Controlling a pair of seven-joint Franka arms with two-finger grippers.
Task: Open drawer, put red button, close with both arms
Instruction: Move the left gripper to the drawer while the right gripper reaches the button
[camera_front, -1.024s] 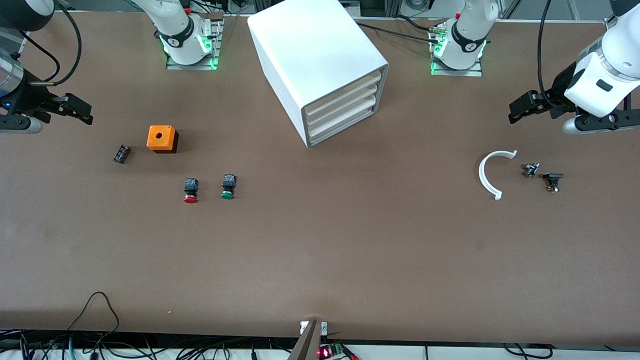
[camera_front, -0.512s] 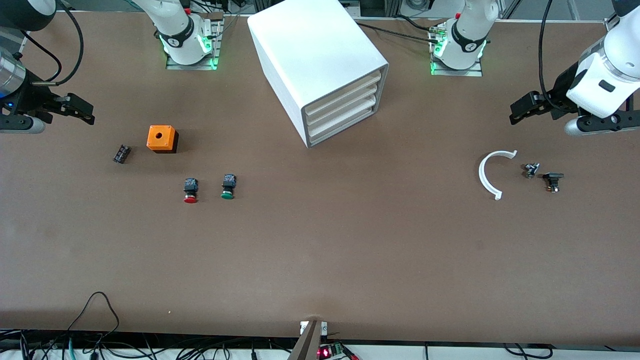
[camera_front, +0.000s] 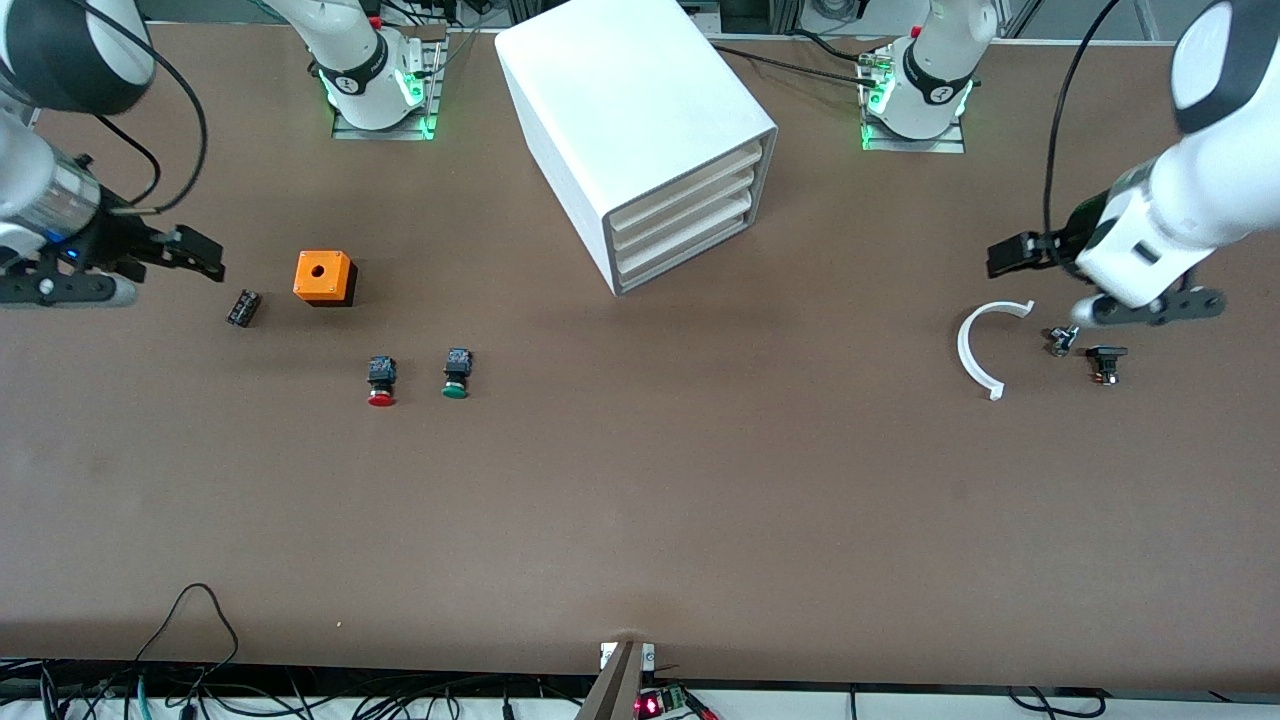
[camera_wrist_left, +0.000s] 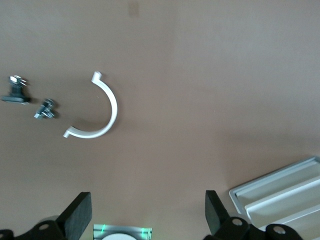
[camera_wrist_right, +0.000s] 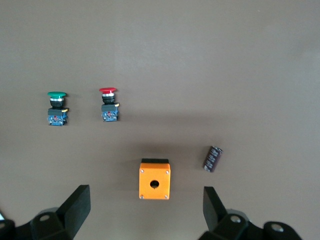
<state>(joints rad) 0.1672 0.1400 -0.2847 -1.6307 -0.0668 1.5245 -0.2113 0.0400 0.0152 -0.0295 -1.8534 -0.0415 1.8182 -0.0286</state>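
**Both arms swung inward; red button untouched**

Right gripper moved in from the table's end and sat over bare table beside the black cylinder, fingers spread, empty. Red button lay cap toward the front camera, well apart from it, nearer the camera than the orange box, beside the green button. Drawer unit was closed. Left gripper shifted over the white arc, spread, empty. No legible writing.

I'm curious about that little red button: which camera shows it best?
The right wrist view: the red button lies large and unblocked beside the green one. The front view shows it small; the left wrist view misses it.
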